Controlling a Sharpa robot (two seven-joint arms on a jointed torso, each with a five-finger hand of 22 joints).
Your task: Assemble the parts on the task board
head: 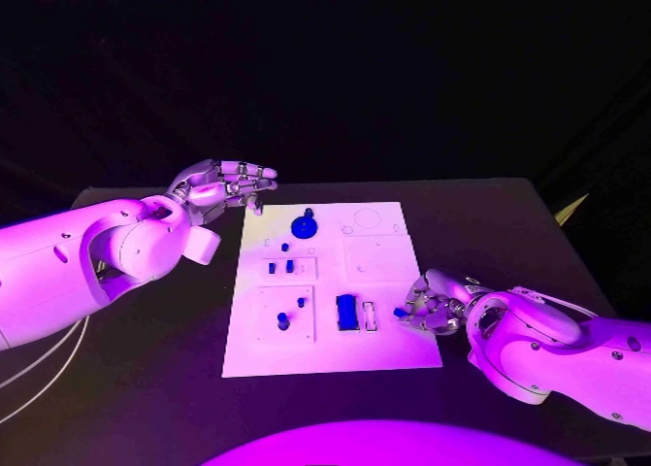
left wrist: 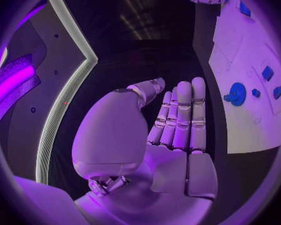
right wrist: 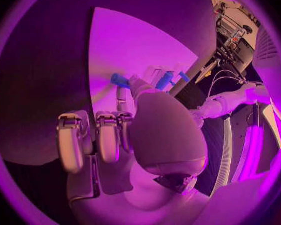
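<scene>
In the right wrist view the right hand (right wrist: 125, 135) covers most of the board (right wrist: 131, 50). It grips the small blue part (head: 401, 313) at its fingertips. The board's other parts are too small to identify.

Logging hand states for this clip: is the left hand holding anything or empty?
Empty. The left hand hovers beyond the task board's far left corner, fingers straight side by side, nothing in the palm.

white arms, silver segmented hands
</scene>
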